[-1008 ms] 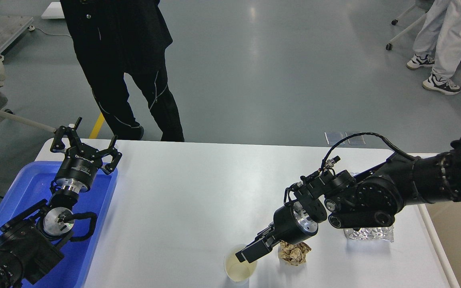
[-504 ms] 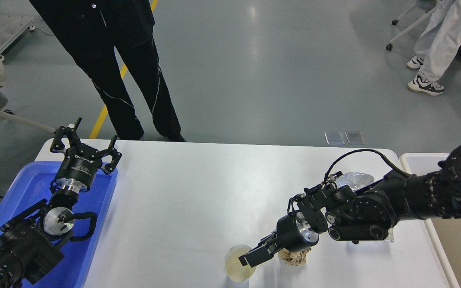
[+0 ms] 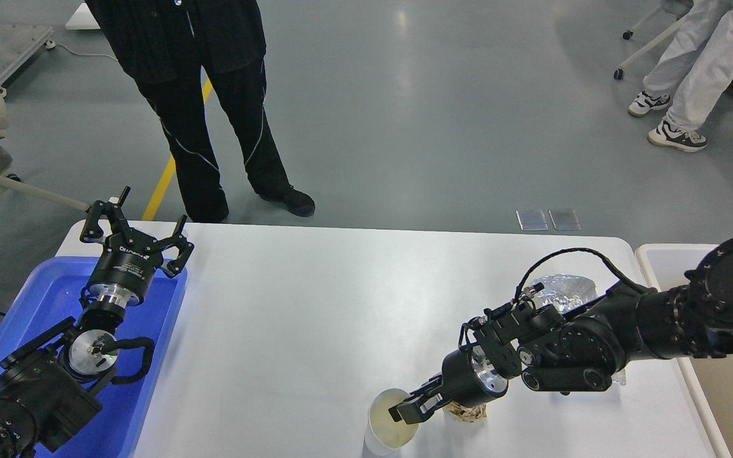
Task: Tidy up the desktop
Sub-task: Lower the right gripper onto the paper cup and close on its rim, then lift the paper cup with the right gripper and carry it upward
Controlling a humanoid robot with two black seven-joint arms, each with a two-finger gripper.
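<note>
Presently, left gripper (image 3: 135, 224) hangs over the blue tray (image 3: 35, 299), fingers spread wide, holding nothing. The desktop (image 3: 315, 305) stretches to its right. Right gripper (image 3: 406, 407) sits at the paper cup (image 3: 392, 427) rim, apparently pinching it; crumpled brown paper (image 3: 465, 412) lies just behind, foil bag (image 3: 560, 291) farther right.

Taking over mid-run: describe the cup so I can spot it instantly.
Look at the near edge of the white desktop, right of centre. The paper cup stands there, with the right gripper at its rim. Unlike the crumpled brown paper beside it, it is round, open-topped and pale yellow inside.
</note>
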